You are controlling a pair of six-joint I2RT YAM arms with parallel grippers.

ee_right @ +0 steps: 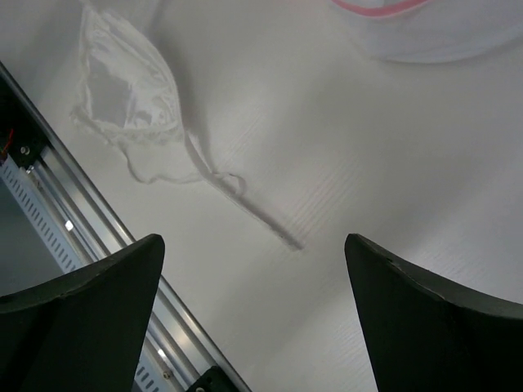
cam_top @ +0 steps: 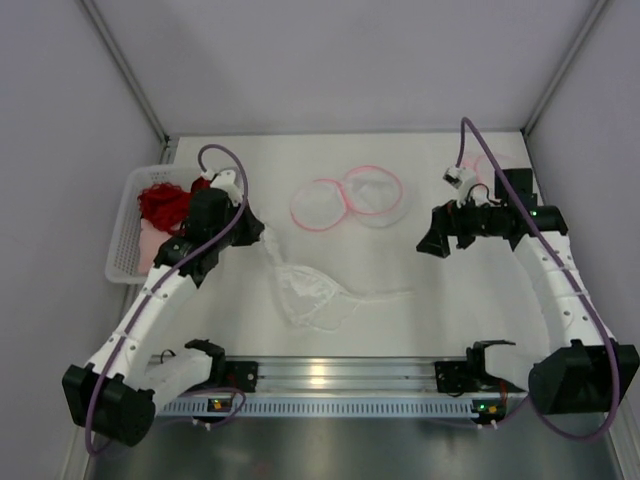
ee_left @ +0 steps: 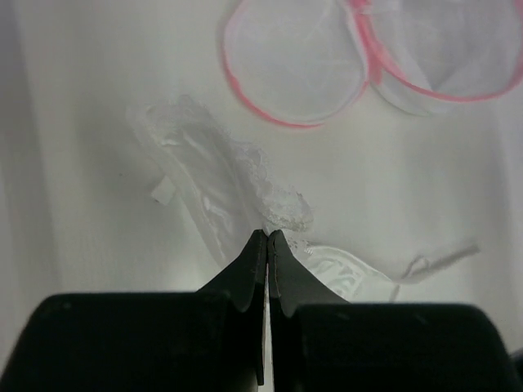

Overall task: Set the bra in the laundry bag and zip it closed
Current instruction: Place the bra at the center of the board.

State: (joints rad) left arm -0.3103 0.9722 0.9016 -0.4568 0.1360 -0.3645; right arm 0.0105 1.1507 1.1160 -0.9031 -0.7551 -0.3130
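The left gripper [ee_left: 268,238] is closed on only a thin lace edge of the white bra [cam_top: 312,292], which trails on the table [cam_top: 450,300] just before the pink-rimmed laundry bag [cam_top: 320,205], so the pinch could slip on lifting. Its loose strap [ee_right: 261,214] may catch outside the opening, and the right gripper [cam_top: 437,240], jaws wide and empty, isn't steadying the bag.

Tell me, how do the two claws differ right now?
The left gripper is shut, pinching the lace edge of the white bra; the right gripper stands wide open, holding nothing. The left gripper touches the bra; the right gripper hangs apart from it, beside the laundry bag. Both have two dark fingers.
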